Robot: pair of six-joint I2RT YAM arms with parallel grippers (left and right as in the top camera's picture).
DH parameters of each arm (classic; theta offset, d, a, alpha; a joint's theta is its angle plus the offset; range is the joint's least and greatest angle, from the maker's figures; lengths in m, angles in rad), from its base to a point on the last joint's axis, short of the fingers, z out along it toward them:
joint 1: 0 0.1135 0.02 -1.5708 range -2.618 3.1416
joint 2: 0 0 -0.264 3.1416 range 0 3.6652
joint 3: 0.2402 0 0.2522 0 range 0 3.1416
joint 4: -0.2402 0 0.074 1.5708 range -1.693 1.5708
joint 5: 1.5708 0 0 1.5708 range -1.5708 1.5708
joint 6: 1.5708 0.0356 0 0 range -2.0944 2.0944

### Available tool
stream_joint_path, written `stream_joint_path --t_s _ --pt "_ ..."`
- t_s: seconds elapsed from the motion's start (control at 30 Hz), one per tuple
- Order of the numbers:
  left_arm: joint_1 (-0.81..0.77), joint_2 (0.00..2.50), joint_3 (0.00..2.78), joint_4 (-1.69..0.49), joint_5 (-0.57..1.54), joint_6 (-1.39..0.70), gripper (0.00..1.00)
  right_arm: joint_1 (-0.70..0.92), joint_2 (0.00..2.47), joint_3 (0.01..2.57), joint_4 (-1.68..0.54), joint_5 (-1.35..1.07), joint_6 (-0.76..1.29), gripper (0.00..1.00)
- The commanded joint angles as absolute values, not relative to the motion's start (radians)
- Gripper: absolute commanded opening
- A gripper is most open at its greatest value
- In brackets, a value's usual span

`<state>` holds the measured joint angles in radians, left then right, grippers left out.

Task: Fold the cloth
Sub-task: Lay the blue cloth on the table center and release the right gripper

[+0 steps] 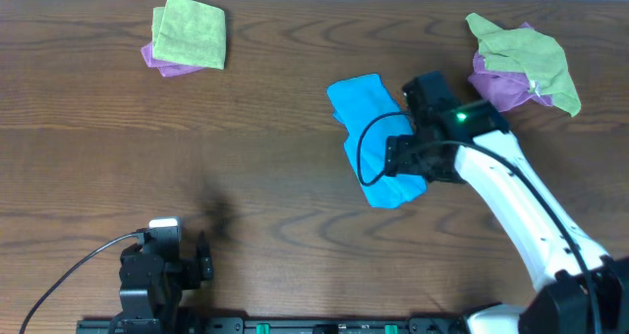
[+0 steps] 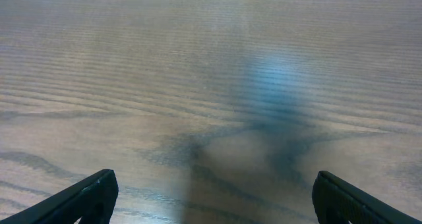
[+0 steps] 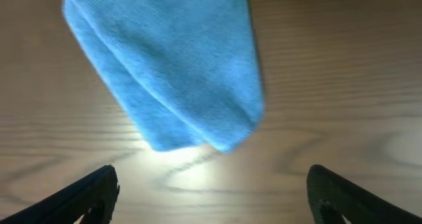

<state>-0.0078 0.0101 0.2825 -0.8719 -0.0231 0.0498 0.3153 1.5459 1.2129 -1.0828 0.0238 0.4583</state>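
A blue cloth lies folded into a long strip on the wooden table, right of centre. My right gripper hovers over the strip's right edge, open and empty. In the right wrist view the cloth's rounded end lies on the table just ahead of the spread fingers, apart from them. My left gripper is open and empty near the table's front edge at the left. Its wrist view shows only bare wood between its fingers.
A folded green cloth lies on a purple one at the back left. A crumpled green cloth lies over a purple one at the back right, close behind my right arm.
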Motion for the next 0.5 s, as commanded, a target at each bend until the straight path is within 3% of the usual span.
stream_joint_path --t_s 0.0,0.2,0.3,0.47 --pt "-0.004 0.004 0.258 -0.916 -0.033 0.056 0.96 0.270 1.497 1.118 -1.064 -0.053 0.496 0.91" --pt "-0.004 0.004 0.258 -0.916 -0.033 0.056 0.96 0.257 1.466 0.967 -1.027 0.031 0.404 0.89" --pt "-0.004 0.004 0.258 -0.916 -0.033 0.056 0.96 0.245 1.466 0.926 -0.987 0.026 0.482 0.85" --pt "-0.004 0.004 0.258 -0.916 -0.033 0.056 0.96 0.224 1.465 0.826 -0.812 -0.199 0.659 0.84"
